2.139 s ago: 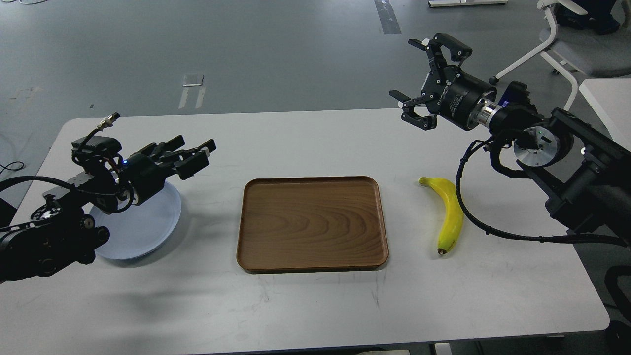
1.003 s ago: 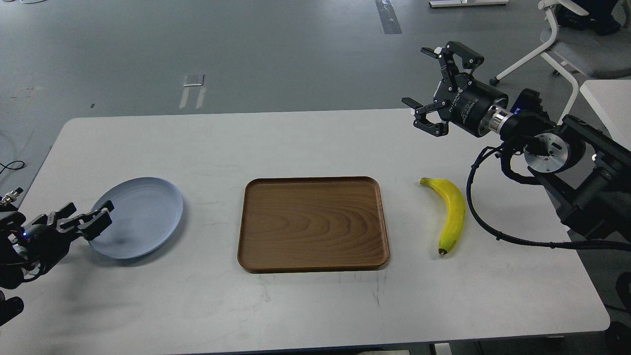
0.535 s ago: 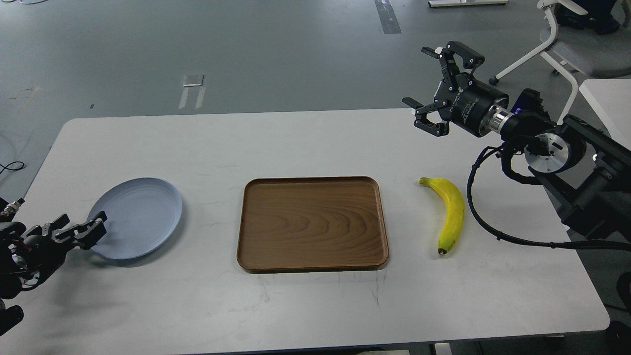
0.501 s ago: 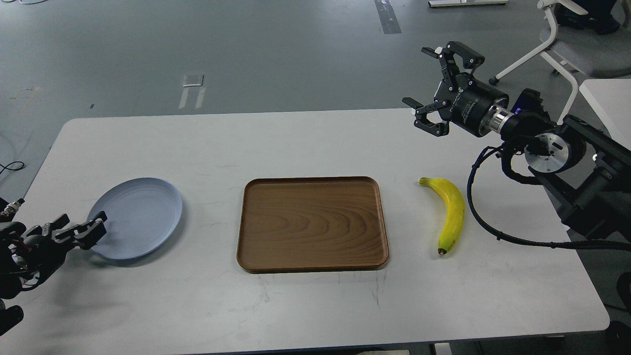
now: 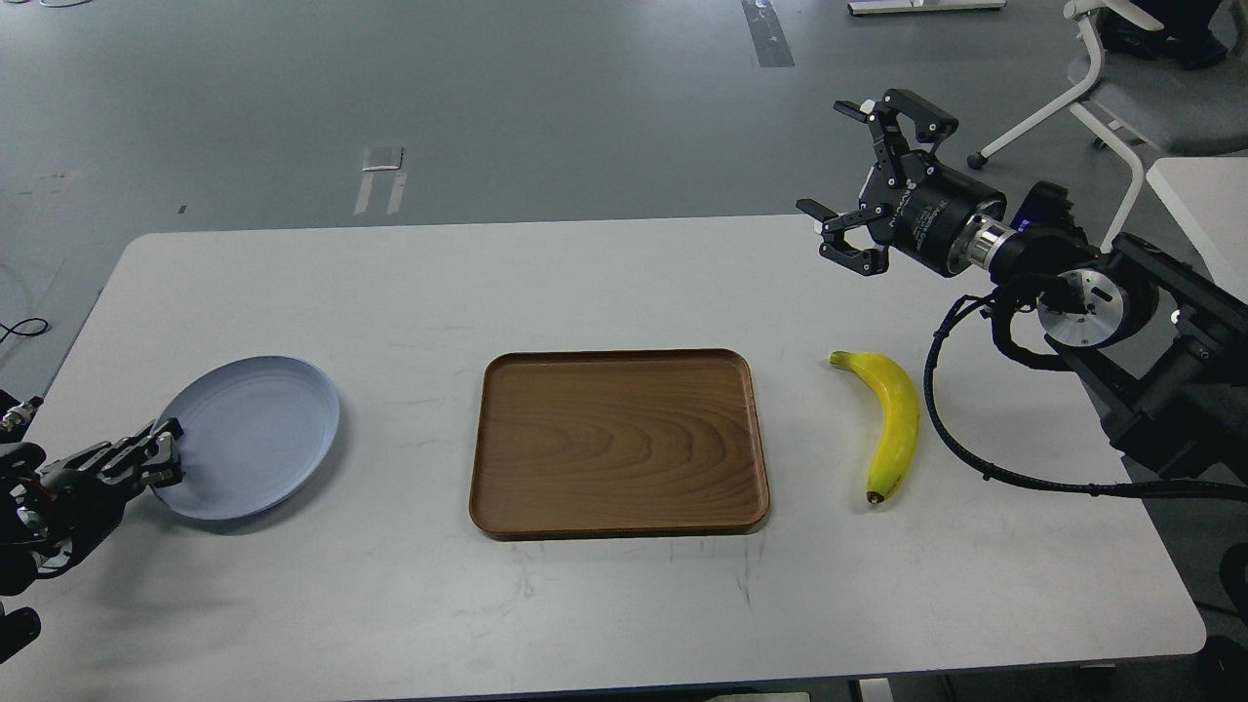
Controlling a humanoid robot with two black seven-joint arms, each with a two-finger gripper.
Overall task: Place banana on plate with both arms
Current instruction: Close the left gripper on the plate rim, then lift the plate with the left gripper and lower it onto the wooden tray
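1. head view: the banana (image 5: 894,425) lies flat on the white table (image 5: 604,604), just right of the wooden tray (image 5: 618,444) and not touching it. its long axis runs roughly toward and away from me, green stem at the far end and dark tip at the near end, bowed out to my right.

2. my right gripper (image 5: 863,180) hangs in the air beyond the banana's stem end and well above the table, fingers spread wide apart and holding nothing. the fruit lies nearer to me than the gripper and lower down, almost straight below the line of the fingers.

3. the plate (image 5: 255,429) sits at the far left of the table, well apart from the tray and the full width of the tray away from the banana.

4. my left gripper (image 5: 146,460) is low at the plate's near left rim. its fingers look drawn close together right at the rim, and they are pinching the plate.

5. the right arm is plainly the nearer one to the banana, and the left is the only one within reach of the plate, so i judge the work splits that way.

6. for the pick, i would bring the right gripper back toward me and down, turning the wrist so the fingers close across the banana's width near its middle, not along its length.

7. nothing is on the plate yet, so the task looks barely begun.
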